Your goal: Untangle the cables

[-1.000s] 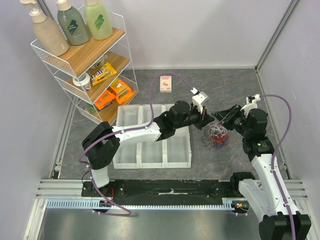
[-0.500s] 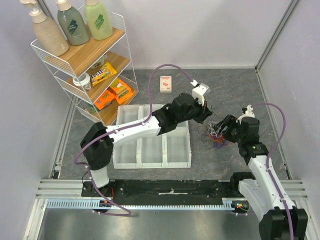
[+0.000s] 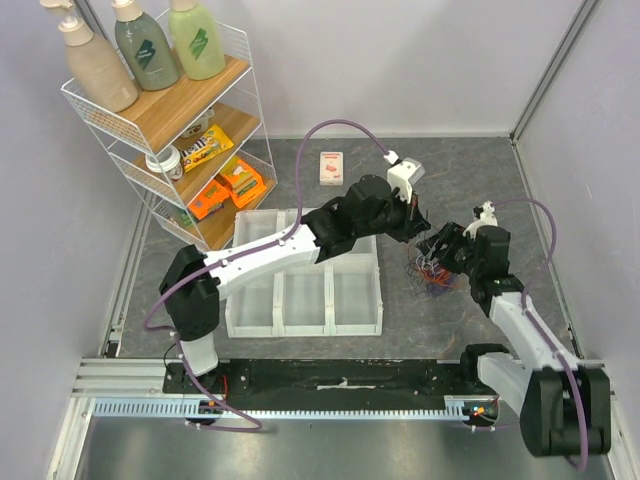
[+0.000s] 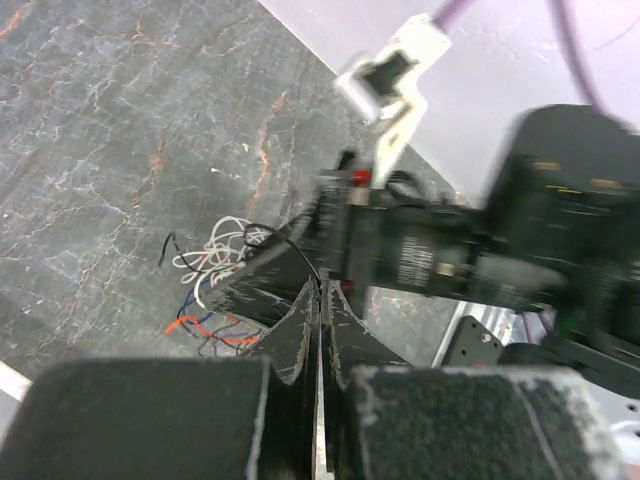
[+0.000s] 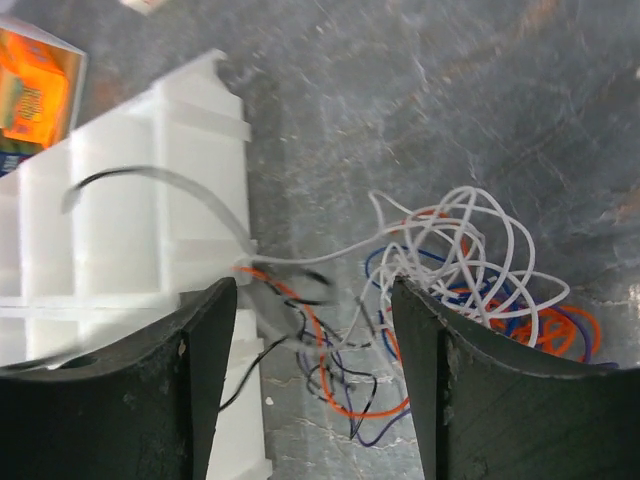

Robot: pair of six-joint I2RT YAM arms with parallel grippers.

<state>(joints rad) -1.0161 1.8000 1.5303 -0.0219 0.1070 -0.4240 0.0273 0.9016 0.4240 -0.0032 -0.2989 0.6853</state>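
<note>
Room: pale walls, wire shelf back left, grey marbled worktop, white bins mid-way.
Cables: tangled heap on the worktop, just right of the bins.
Left pincer: pinched shut, apparently on one black strand.
Right pincer: spread wide over the heap, holding nothing.
Tip: probably pin the heap with the right, then draw that strand out slowly, no yanking.

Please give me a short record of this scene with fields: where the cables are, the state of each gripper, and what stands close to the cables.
cables: one tangled bunch of white, orange, blue and black strands, lying on the grey table
left gripper: shut; a black cable leads into its tips
right gripper: open, above the bunch, holding nothing
nearest thing: white compartment tray, left of the bunch in the top view
task state: not yet untangled
</note>
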